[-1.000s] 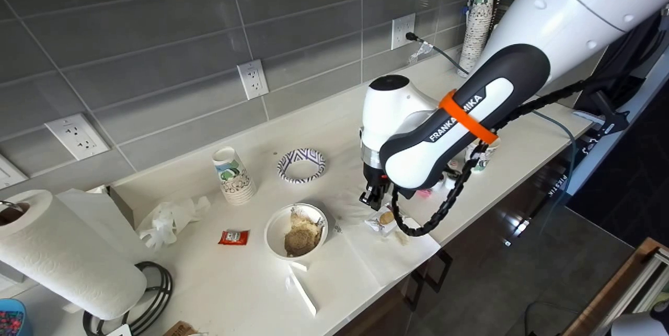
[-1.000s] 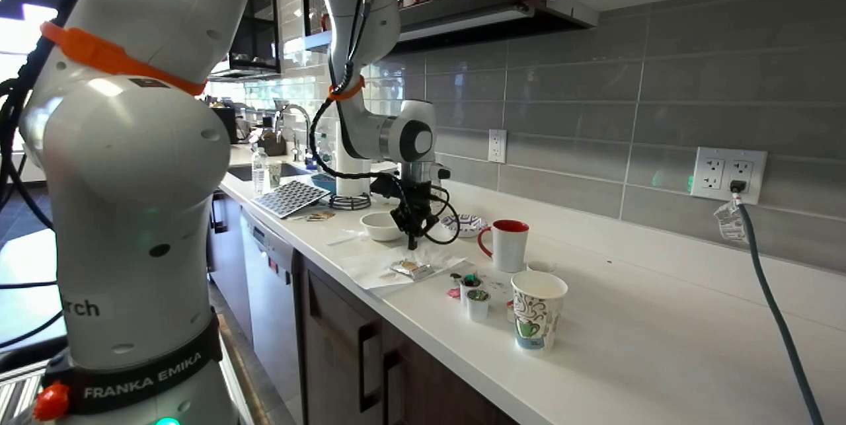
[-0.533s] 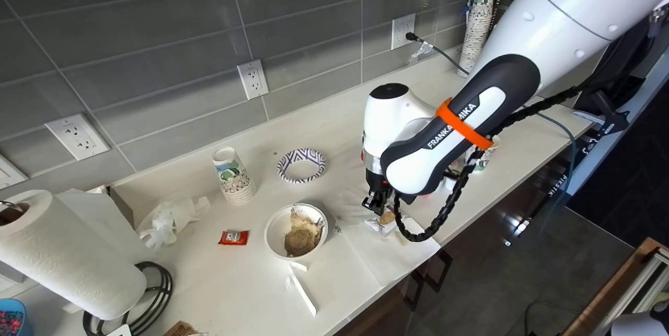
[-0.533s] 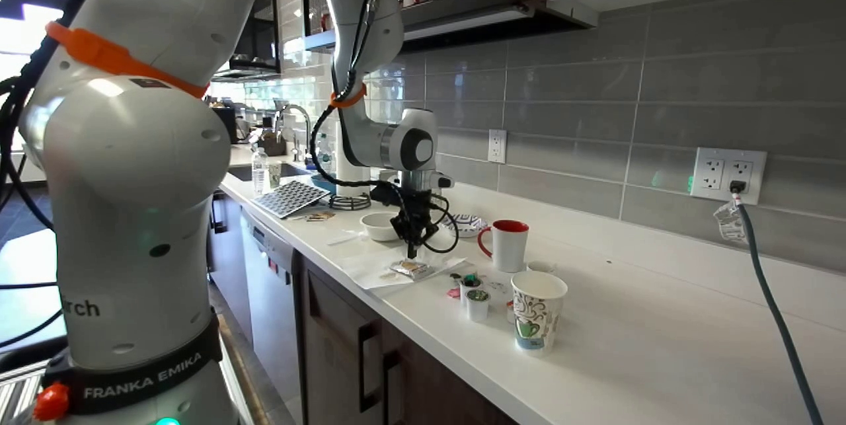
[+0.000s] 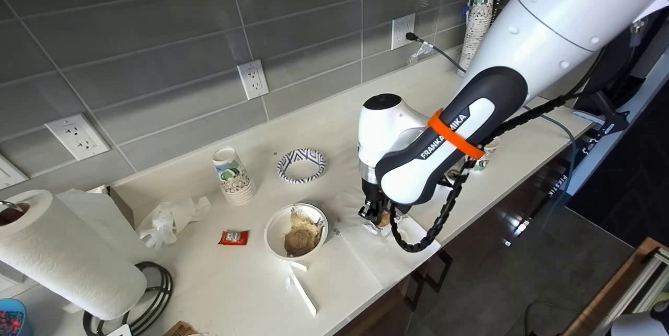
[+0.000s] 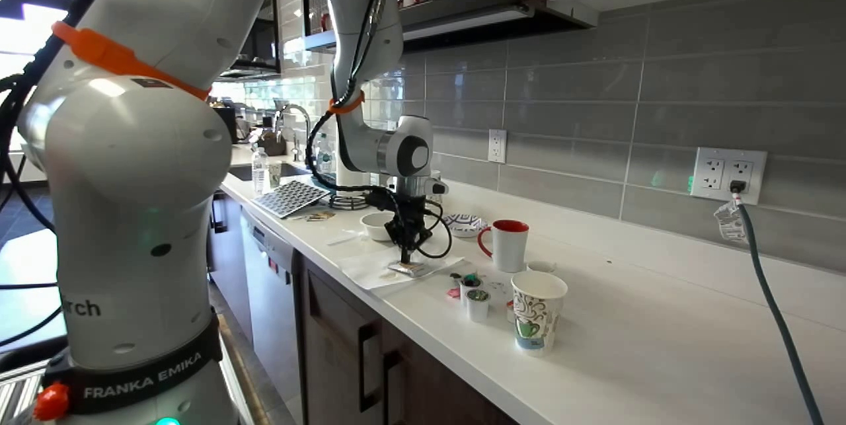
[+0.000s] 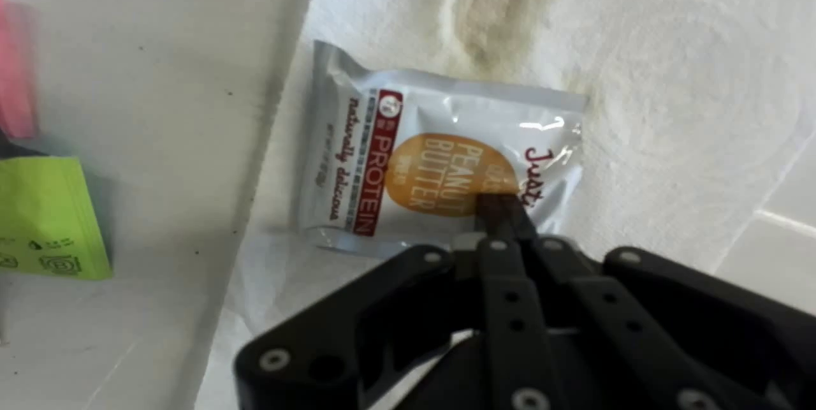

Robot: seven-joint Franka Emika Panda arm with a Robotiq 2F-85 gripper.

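Silver foil packet (image 7: 440, 155) labelled peanut butter lies on a stained paper towel (image 7: 688, 85) under my jaws, clenched and empty, contact unclear; I judge it light, soft and slippery, best pinched along its flat sealed edge, as the white surface (image 6: 648, 332) runs over dark wooden cabinets (image 6: 337, 339), beside a grey-tiled wall (image 6: 568, 111)

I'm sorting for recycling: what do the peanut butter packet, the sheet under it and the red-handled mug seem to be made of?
Peanut butter packet: glossy silvery film with highlights and creased edges, plastic or foil, I can't tell which.
Sheet: probably paper towel, matte, faintly embossed and brown-stained.
Red-handled mug: likely glazed ceramic, from its smooth white outside and red inside.
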